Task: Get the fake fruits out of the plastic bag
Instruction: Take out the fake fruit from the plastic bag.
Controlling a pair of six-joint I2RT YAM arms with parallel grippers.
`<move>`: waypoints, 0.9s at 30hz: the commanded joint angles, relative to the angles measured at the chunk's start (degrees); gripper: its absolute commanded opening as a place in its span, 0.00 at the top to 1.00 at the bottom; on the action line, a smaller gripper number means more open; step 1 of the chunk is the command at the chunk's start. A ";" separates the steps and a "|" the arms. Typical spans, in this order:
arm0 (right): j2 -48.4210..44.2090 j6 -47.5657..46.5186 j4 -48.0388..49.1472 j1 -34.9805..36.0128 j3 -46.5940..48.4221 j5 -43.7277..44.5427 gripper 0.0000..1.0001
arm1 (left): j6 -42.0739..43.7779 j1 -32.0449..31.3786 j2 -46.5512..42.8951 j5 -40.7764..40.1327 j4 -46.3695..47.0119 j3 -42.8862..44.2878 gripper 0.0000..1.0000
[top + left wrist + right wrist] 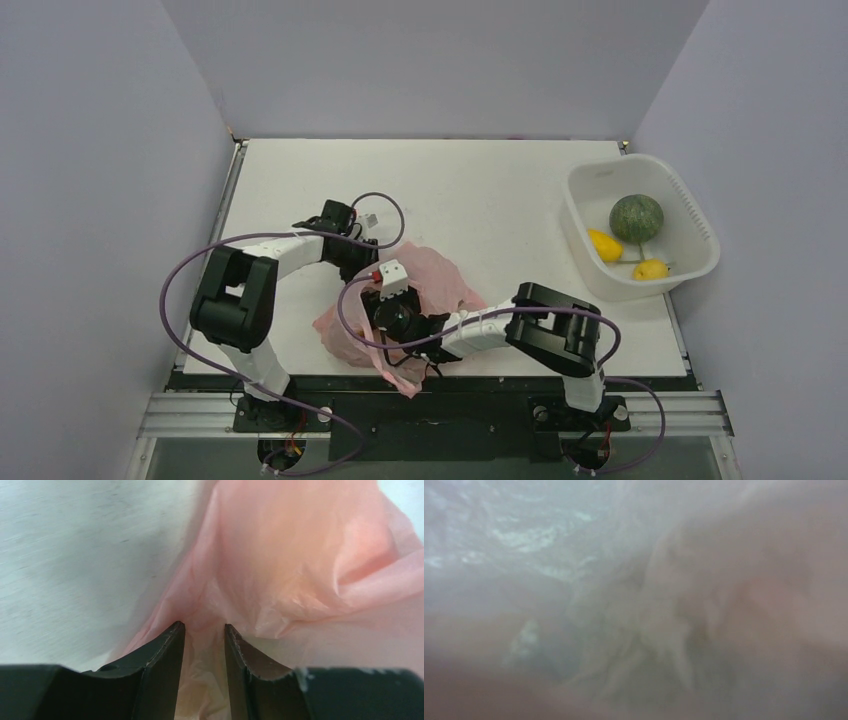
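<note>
The pink plastic bag point(440, 280) lies crumpled near the table's front edge. My left gripper point(366, 260) is at the bag, close beside my right gripper. In the left wrist view it point(204, 626) is slightly open around a fold of the pink film point(300, 555). My right gripper point(387, 302) reaches into the bag from the right. Its wrist view shows only blurred pink film point(724, 580) over the lens, and its fingers are hidden. Orange-yellow fruit shows faintly through the bag. Two yellow fake fruits point(603, 243) point(651, 268) lie in the white tub point(690, 215).
The white tub stands at the table's right edge and also holds a round green striped melon-like fruit point(636, 217). Purple cables loop around both arms. Grey walls close in the table on three sides.
</note>
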 commanded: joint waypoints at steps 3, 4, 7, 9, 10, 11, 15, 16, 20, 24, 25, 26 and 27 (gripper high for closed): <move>-9.85 2.42 -20.65 0.66 2.49 -1.52 0.86 | 2.48 1.28 -5.53 -14.26 -3.14 2.12 0.62; -11.51 2.69 -22.26 0.65 2.38 -1.61 0.91 | 2.48 2.21 -9.01 -16.06 -3.00 1.75 0.58; -14.10 2.25 -22.79 0.44 1.05 -1.42 0.92 | 1.15 5.58 -17.53 -15.04 -3.61 0.33 0.49; -14.66 1.23 -22.37 -0.35 0.54 -1.73 0.93 | -0.23 9.41 -23.89 -11.67 -7.01 1.07 0.47; -14.56 0.59 -22.27 -1.07 0.64 -2.23 0.95 | -0.68 12.02 -28.41 -10.20 -8.40 1.41 0.46; -14.57 0.32 -22.20 -1.35 0.78 -3.03 1.00 | -0.76 13.36 -30.61 -9.24 -11.16 2.14 0.44; -16.68 -0.26 -22.32 -2.64 1.35 -7.35 1.00 | 0.01 17.76 -44.27 -3.55 -16.44 0.85 0.39; -17.35 -0.19 -23.10 -2.67 1.44 -8.20 1.00 | -0.29 17.86 -48.49 -1.74 -16.46 -1.12 0.39; -22.58 0.68 -30.01 -2.77 2.23 -14.71 1.00 | -5.06 17.93 -60.20 11.10 -12.34 -7.84 0.39; -28.13 0.93 -36.11 -2.98 0.99 -20.04 1.00 | -11.01 16.68 -67.88 15.95 -8.52 -10.42 0.37; -30.47 1.13 -36.50 -3.16 -0.36 -21.31 1.00 | -12.86 15.51 -68.67 17.16 -4.82 -11.28 0.37; -31.67 1.20 -36.73 -3.32 -1.04 -22.30 1.00 | -16.32 14.93 -70.43 17.54 -2.47 -12.81 0.36; -34.02 1.52 -36.76 -3.77 -2.32 -23.92 1.00 | -17.81 13.86 -71.53 17.25 1.68 -13.62 0.36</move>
